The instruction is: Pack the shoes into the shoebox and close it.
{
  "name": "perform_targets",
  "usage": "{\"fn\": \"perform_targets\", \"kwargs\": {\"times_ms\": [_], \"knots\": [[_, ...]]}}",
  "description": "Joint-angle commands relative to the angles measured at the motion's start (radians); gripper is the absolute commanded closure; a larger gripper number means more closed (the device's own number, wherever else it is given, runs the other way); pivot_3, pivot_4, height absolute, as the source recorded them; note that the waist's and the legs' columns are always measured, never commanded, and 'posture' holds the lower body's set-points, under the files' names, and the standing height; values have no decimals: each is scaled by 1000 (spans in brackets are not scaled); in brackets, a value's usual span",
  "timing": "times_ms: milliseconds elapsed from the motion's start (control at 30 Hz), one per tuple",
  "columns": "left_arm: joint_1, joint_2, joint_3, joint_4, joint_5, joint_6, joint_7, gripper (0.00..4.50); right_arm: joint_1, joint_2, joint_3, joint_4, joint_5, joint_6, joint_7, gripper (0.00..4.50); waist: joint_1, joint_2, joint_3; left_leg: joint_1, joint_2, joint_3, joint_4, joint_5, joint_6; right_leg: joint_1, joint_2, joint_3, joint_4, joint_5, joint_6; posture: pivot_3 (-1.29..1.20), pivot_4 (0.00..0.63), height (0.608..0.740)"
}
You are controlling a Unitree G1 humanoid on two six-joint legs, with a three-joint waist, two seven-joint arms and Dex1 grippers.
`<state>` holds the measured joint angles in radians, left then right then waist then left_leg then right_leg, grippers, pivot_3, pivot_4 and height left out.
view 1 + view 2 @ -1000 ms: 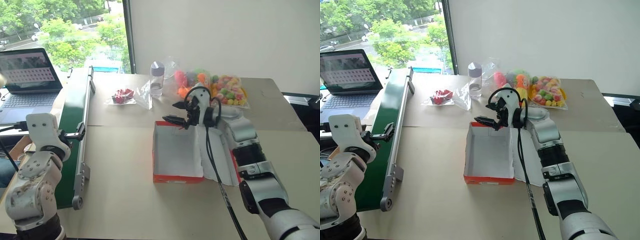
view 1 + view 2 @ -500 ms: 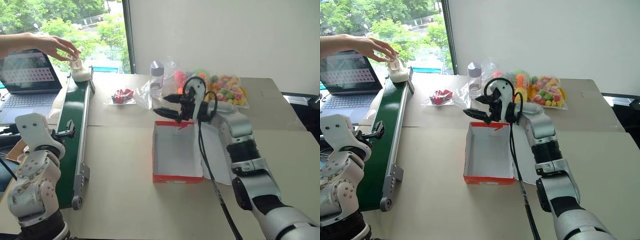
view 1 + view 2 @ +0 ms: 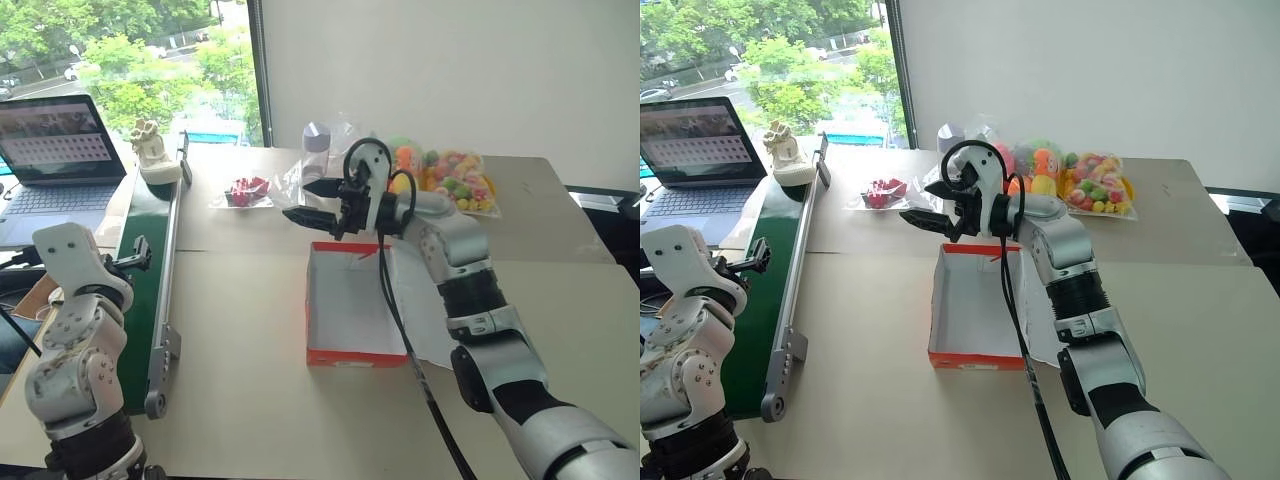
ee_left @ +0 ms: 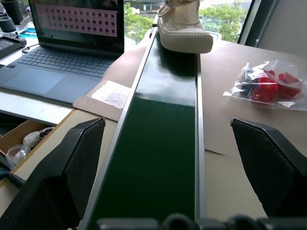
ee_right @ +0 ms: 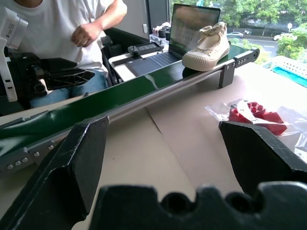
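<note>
One cream-white shoe (image 3: 150, 150) stands upright at the far end of the green conveyor belt (image 3: 145, 260), beside the laptop (image 3: 55, 160); the red-orange shoebox (image 3: 350, 305) lies open and empty on the worktop (image 3: 240, 390); your right pincer (image 3: 318, 202) hangs above the box's far edge, jaws wide, holding nothing; your left pincer (image 4: 168, 158) faces along the belt, likewise wide and empty; expect a light shoe, soft upper, stiff rubber sole; grip across the sole and sidewall at mid-length.

Cream shoe (image 3: 152, 152) on far end of green conveyor (image 3: 147, 262); right hand (image 3: 312, 201) spread above open shoebox (image 3: 352, 303).
</note>
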<state>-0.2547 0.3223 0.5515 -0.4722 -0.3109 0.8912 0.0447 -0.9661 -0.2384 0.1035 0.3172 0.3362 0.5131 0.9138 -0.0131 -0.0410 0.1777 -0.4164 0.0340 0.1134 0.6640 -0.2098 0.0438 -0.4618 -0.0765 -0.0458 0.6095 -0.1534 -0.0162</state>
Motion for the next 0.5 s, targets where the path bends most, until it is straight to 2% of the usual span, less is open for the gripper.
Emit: {"fn": "perform_targets", "kwargs": {"times_ms": [33,500], "knots": [[-50,3,-51,25,44,-56,31,0,-5,-5,-5,-63,11,6,1,94,1,0,0,0,0,0,0,0,0,0,0,0,0,0,0,0,150,740],[-180,17,-66,199,98,-104,93,0,-9,-12,-4,-80,-1,11,-26,94,-2,0,0,0,0,0,0,0,0,0,0,0,0,0,0,0,150,740]]}}
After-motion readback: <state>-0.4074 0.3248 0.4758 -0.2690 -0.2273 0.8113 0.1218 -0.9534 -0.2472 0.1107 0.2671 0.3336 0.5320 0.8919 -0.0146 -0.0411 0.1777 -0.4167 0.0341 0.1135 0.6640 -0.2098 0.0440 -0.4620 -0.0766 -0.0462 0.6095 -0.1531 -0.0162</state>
